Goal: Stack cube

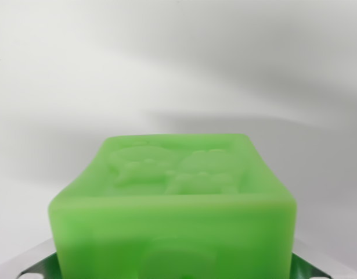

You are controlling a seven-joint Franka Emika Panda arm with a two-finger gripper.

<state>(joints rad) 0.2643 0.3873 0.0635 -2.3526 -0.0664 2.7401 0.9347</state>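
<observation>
A green cube point(175, 203) fills the lower middle of the wrist view, closest to the lens and running off the bottom edge. Its top face carries a raised relief of rounded figures inside a shallow frame, and the near face shows part of another embossed shape at the bottom. The material looks soft and slightly translucent. At the two bottom corners, grey metal parts with green edges, likely the tool point(177, 273), peek out on either side of the cube; whether they press on it I cannot tell. Behind the cube lies a plain white desk point(178, 70) with soft grey shadows crossing it.
</observation>
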